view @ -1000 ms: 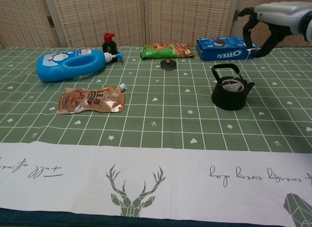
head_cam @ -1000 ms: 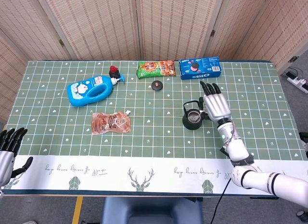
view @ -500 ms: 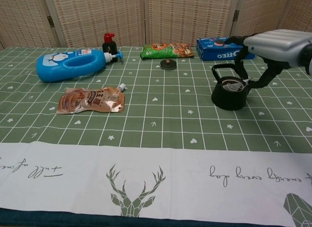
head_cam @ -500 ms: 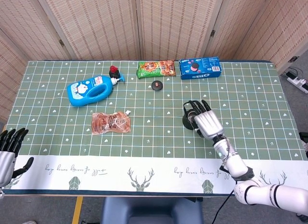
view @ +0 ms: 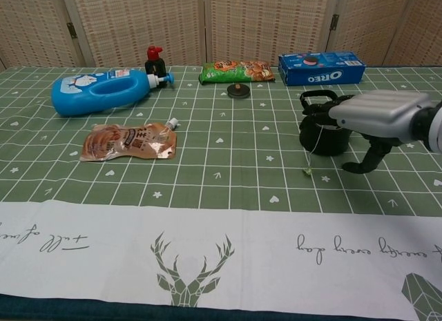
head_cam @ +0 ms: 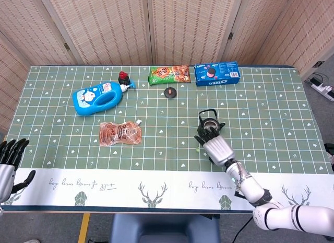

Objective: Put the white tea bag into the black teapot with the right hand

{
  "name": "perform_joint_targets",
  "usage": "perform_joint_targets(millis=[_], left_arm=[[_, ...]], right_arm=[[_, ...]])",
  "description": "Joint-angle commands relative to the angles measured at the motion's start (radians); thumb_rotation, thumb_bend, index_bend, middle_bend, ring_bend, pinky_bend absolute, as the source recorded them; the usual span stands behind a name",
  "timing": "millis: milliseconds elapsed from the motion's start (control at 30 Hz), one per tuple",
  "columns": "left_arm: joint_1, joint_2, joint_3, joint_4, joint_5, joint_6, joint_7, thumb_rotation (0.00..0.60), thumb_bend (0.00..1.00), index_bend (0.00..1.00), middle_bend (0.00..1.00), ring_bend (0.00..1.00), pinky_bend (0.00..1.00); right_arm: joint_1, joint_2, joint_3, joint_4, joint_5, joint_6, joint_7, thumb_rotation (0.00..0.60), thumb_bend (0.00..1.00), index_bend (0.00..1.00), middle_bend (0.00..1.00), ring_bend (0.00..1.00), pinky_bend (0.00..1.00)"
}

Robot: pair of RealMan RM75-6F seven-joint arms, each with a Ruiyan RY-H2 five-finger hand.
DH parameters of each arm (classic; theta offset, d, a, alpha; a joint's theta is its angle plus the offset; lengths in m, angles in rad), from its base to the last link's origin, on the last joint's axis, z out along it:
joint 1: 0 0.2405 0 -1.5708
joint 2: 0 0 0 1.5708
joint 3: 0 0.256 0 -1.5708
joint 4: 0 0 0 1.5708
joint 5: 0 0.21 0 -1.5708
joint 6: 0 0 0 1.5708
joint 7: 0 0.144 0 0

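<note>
Right hand (head_cam: 215, 147): I see it low at the near side of the black teapot (head_cam: 208, 126), fingers spread, nothing visibly held. White tea bag: inside the pot, I judge; string and tag (view: 306, 172) trail onto the tablecloth. Left hand (head_cam: 9, 159): far off, open.
</note>
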Motion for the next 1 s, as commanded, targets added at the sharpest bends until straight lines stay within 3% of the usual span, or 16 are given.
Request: perform_joint_targets(millis=[33, 200, 267, 333, 400, 600, 767, 1000], left_arm=[[-0.001, -0.001, 0.000, 0.000, 0.000, -0.002, 0.003, 0.600, 0.31, 0.00, 0.03, 0.02, 0.01], [0.000, -0.003, 0.001, 0.000, 0.002, 0.000, 0.007, 0.600, 0.32, 0.00, 0.03, 0.02, 0.01], [-0.001, -0.004, 0.001, 0.000, 0.003, 0.000, 0.008, 0.600, 0.32, 0.00, 0.03, 0.02, 0.01], [-0.002, -0.005, 0.001, 0.001, 0.002, -0.003, 0.011, 0.600, 0.31, 0.00, 0.03, 0.02, 0.01], [-0.004, -0.006, 0.001, 0.002, 0.000, -0.006, 0.013, 0.600, 0.31, 0.00, 0.03, 0.02, 0.01], [-0.006, -0.011, -0.001, 0.005, 0.001, -0.006, 0.017, 0.600, 0.31, 0.00, 0.03, 0.02, 0.01], [-0.008, -0.013, 0.000, 0.007, 0.004, -0.008, 0.018, 0.600, 0.31, 0.00, 0.03, 0.02, 0.01], [-0.005, -0.009, -0.003, 0.011, 0.003, 0.000, -0.001, 0.600, 0.31, 0.00, 0.03, 0.01, 0.01]], right_arm=[[-0.004, 0.070, -0.026, -0.144, 0.001, 0.057, -0.086, 0.600, 0.38, 0.00, 0.00, 0.00, 0.00], [-0.003, 0.156, -0.005, -0.277, 0.098, 0.148, -0.173, 0.600, 0.38, 0.00, 0.00, 0.00, 0.00], [0.008, 0.180, 0.014, -0.300, 0.163, 0.163, -0.190, 0.600, 0.38, 0.00, 0.07, 0.04, 0.00], [0.026, 0.202, 0.037, -0.304, 0.225, 0.160, -0.194, 0.600, 0.38, 0.00, 0.29, 0.21, 0.00], [0.043, 0.214, 0.054, -0.295, 0.269, 0.153, -0.193, 0.600, 0.38, 0.00, 0.41, 0.31, 0.00], [0.097, 0.221, 0.110, -0.223, 0.387, 0.060, -0.120, 0.600, 0.38, 0.00, 0.69, 0.53, 0.05], [0.137, 0.228, 0.132, -0.159, 0.471, -0.065, -0.037, 0.600, 0.38, 0.02, 0.74, 0.61, 0.14], [0.196, 0.253, 0.127, -0.115, 0.566, -0.185, 0.038, 0.600, 0.38, 0.18, 0.78, 0.65, 0.30]])
